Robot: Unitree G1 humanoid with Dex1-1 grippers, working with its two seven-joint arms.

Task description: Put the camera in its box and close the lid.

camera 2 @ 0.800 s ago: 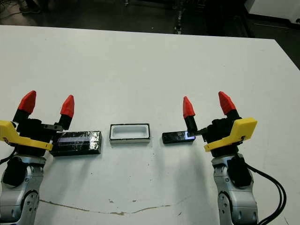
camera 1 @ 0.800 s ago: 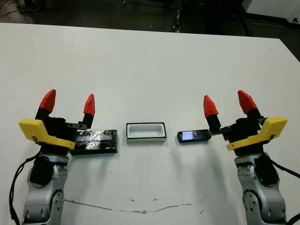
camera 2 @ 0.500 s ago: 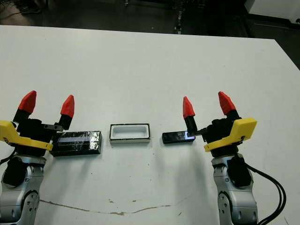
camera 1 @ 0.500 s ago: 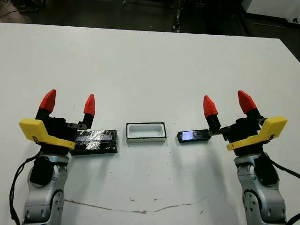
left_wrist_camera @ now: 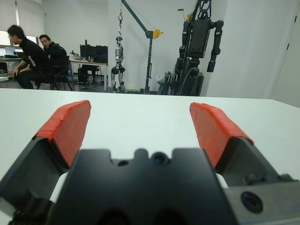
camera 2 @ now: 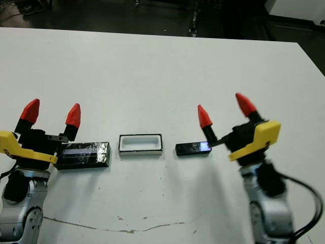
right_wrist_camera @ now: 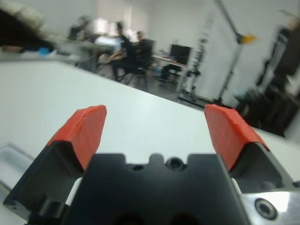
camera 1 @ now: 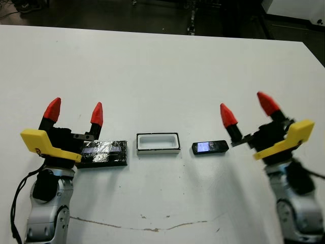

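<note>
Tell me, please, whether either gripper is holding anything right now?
Nothing is held: the left gripper and right gripper are both open and empty.

The right gripper (camera 1: 249, 108) has lifted and swung outward toward 3 o'clock, tilting so its outer red fingertip (camera 1: 265, 101) now sits higher and further off. Its inner fingertip (camera 1: 227, 114), which earlier stood just over the camera's (camera 1: 209, 147) 3 o'clock end, still stands close to it.
</note>
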